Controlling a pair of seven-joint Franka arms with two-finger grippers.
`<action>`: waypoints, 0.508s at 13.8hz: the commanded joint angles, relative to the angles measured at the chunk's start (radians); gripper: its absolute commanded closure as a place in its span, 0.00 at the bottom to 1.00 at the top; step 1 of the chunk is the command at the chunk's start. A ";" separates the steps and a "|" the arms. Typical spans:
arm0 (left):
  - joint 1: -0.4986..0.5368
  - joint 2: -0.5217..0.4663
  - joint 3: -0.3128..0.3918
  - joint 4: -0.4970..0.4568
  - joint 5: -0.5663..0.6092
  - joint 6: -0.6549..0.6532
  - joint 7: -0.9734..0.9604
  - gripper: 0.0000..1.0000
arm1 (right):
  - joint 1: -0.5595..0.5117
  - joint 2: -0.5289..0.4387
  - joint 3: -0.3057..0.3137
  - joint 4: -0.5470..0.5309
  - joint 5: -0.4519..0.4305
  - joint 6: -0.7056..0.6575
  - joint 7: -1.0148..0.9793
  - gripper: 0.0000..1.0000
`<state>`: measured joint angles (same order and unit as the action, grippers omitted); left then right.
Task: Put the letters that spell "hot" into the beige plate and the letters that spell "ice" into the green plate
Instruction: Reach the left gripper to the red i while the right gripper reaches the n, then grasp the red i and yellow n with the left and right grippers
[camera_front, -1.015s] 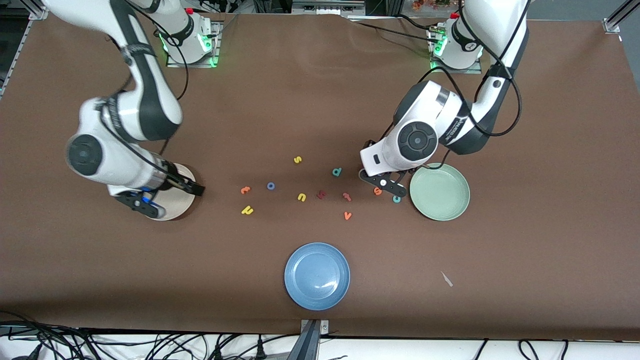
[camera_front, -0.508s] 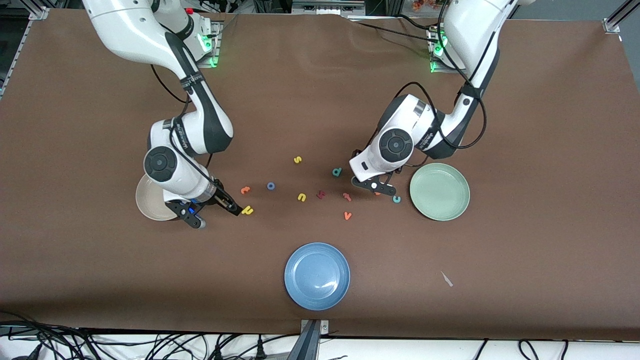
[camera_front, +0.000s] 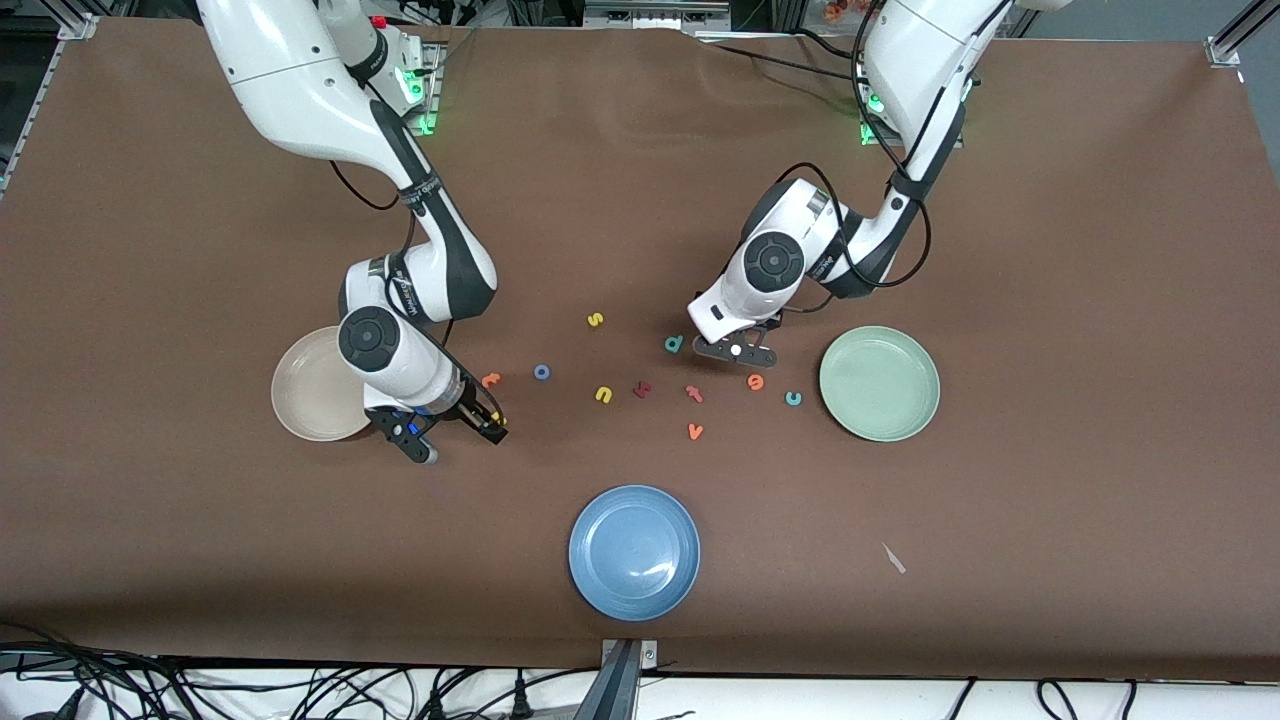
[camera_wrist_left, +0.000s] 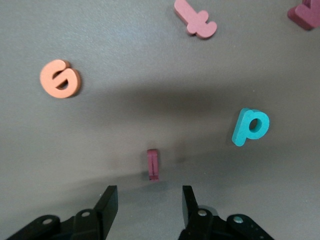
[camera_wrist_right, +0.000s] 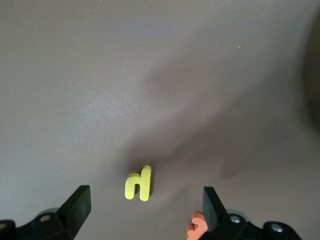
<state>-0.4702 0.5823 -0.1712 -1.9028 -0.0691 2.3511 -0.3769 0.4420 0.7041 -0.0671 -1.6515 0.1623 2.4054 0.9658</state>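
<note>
The left gripper (camera_front: 735, 350) is held low over the middle of the table, just beside a teal d (camera_front: 675, 344). In the left wrist view its fingers (camera_wrist_left: 107, 206) are seen apart, clamped on nothing, and the dark red i (camera_wrist_left: 153, 164) is seen on the table just ahead of the gap between them. The orange e (camera_front: 756, 381) and the teal c (camera_front: 793, 398) are found a little nearer the front camera than this gripper, close to the green plate (camera_front: 880, 383), which is shown without letters in it. The right gripper (camera_front: 455, 438) is held low beside the beige plate (camera_front: 300, 400), in the middle band of the front view. Its fingers (camera_wrist_right: 77, 207) are spread wide, and the yellow h (camera_wrist_right: 138, 183) is seen on the table between them, gripped by neither. An orange letter (camera_front: 490, 380) and the blue o (camera_front: 541, 372) are found close by on the table, toward the centre. No letters are seen on the visible part of the beige plate. A blue plate (camera_front: 634, 552) is placed in the lower middle of the front view.
</note>
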 joint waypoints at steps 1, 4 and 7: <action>-0.011 0.013 0.006 -0.009 0.035 0.057 -0.011 0.41 | 0.014 0.050 -0.008 0.059 0.019 0.001 0.027 0.01; -0.010 0.024 0.007 -0.007 0.035 0.080 -0.011 0.50 | 0.020 0.080 -0.008 0.082 0.019 0.001 0.036 0.01; -0.004 0.022 0.009 -0.007 0.037 0.079 -0.010 0.77 | 0.021 0.090 -0.008 0.090 0.020 0.001 0.040 0.08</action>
<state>-0.4735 0.6065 -0.1680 -1.9084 -0.0599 2.4184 -0.3769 0.4521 0.7710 -0.0671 -1.5935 0.1624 2.4059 0.9950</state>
